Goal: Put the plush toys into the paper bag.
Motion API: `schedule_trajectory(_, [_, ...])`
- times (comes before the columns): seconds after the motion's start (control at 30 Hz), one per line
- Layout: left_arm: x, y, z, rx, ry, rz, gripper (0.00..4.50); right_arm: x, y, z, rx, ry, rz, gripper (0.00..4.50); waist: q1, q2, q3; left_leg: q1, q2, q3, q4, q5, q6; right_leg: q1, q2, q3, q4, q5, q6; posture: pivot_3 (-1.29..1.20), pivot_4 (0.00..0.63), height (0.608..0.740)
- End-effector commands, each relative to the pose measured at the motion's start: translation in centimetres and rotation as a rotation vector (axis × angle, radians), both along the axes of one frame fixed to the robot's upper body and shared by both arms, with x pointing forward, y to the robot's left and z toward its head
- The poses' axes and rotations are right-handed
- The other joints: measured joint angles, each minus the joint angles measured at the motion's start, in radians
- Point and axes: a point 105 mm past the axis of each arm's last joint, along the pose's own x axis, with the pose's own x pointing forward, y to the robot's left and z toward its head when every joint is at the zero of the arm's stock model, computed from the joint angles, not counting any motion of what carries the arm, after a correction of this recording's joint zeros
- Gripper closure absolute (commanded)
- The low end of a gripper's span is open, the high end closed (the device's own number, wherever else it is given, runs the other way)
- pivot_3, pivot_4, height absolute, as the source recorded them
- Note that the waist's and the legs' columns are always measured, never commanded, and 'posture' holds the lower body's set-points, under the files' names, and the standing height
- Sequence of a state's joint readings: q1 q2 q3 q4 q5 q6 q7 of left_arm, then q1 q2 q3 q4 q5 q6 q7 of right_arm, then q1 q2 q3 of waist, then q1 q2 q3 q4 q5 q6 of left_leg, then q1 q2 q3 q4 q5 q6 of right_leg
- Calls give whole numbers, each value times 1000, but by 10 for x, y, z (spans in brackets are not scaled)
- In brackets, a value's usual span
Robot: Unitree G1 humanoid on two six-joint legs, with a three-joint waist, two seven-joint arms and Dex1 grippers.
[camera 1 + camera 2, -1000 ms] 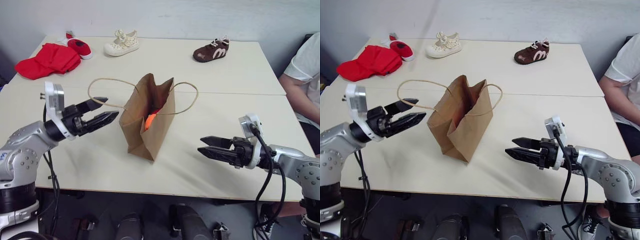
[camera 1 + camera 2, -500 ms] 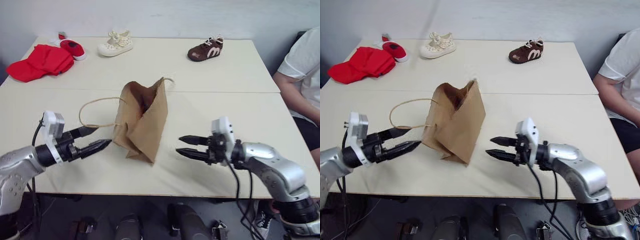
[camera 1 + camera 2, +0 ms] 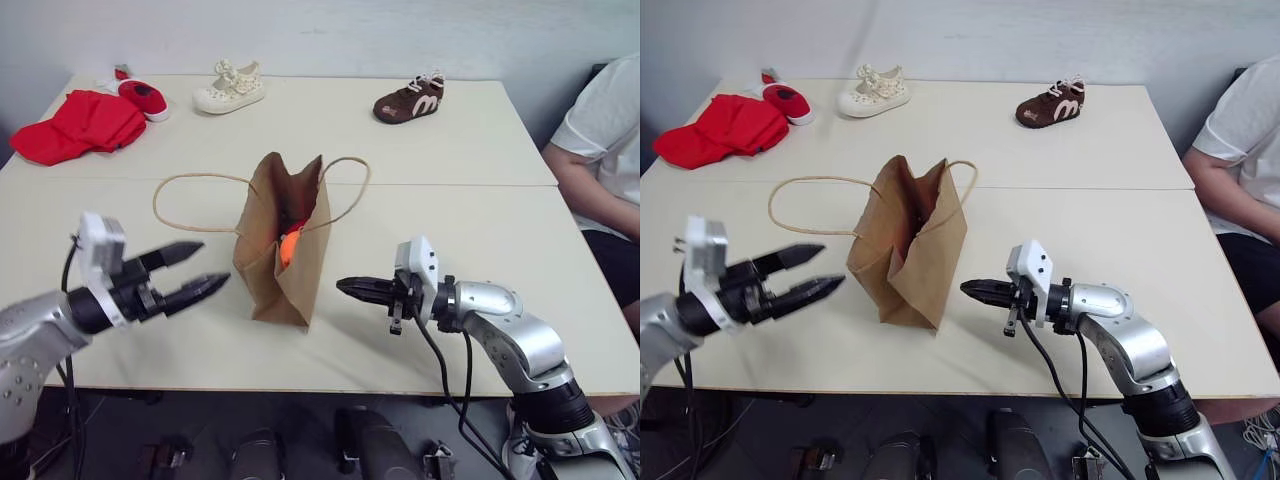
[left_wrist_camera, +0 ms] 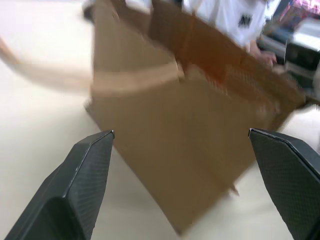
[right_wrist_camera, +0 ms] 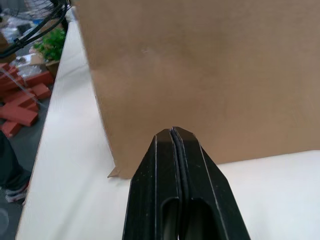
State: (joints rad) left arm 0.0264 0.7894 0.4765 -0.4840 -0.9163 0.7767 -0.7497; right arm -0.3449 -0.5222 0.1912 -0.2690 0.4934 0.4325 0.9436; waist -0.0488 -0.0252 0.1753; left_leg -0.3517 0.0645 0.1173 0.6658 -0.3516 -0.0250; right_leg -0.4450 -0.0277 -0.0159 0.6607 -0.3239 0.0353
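Pincers, two. Left pincer point(image 3: 195, 270): spread wide, empty, poised beside the paper bag point(image 3: 283, 262), likely to steady it. Right pincer point(image 3: 345, 288): fingers pressed together, holding nothing, tip just short of the bag's other side. Paper bag, one: upright mid-desk point(image 3: 480, 240), mouth up, loop handles splayed. Plush toys: one orange plush point(image 3: 290, 243) inside the bag mouth; a second cannot be made out. Shoes, three, and red cloth point(image 3: 80, 122), one, along the far edge, clear of the work.
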Motion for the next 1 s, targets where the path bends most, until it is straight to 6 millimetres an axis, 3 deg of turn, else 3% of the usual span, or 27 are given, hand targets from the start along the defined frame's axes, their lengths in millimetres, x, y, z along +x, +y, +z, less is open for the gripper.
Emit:
schedule_trajectory(0.03, [-10, -13, 8, -20, -81, -13, 0, -7, 16, 13, 24, -64, 63, 4482, 0, 0, 0, 0, 0, 0, 1, 0, 0, 0, 0, 0, 0, 0, 0, 0, 150, 740])
schedule_trajectory(0.27, [-9, -41, 2, -90, -127, -7, 0, 3, 36, 9, 16, -103, 73, 4482, 4, -1, -1, 0, -1, 0, 3, 0, 0, 1, -1, 0, 2, 0, 0, 0, 150, 740])
schedule_trajectory(0.5, [14, -63, 4, -124, -247, 104, 0, 13, 61, 1, 11, -107, 54, 4482, 10, -1, -1, 0, -1, 0, 4, 0, 0, 1, 0, 0, 2, 0, 0, 0, 150, 740])
schedule_trajectory(0.63, [23, -68, 2, -119, -292, 162, 0, 14, 66, 2, 23, -104, 47, 4482, 11, -1, -1, 0, -1, 0, 4, 0, 0, 1, 0, 0, 3, 0, 0, 0, 150, 740])
schedule_trajectory(0.73, [25, -70, 1, -123, -298, 161, 642, 14, 63, 3, 22, -106, 46, 4500, 14, -1, -1, 0, 0, 0, 4, 0, 0, 1, 0, 0, 3, 0, 0, 0, 150, 740])
schedule_trajectory(1.0, [32, -61, -3, -88, -277, 110, 3201, 10, 36, 10, 39, -96, 22, 4500, 21, -1, -1, 0, -1, 0, 5, 0, 0, 1, 0, 0, 3, 0, 0, 0, 150, 740])
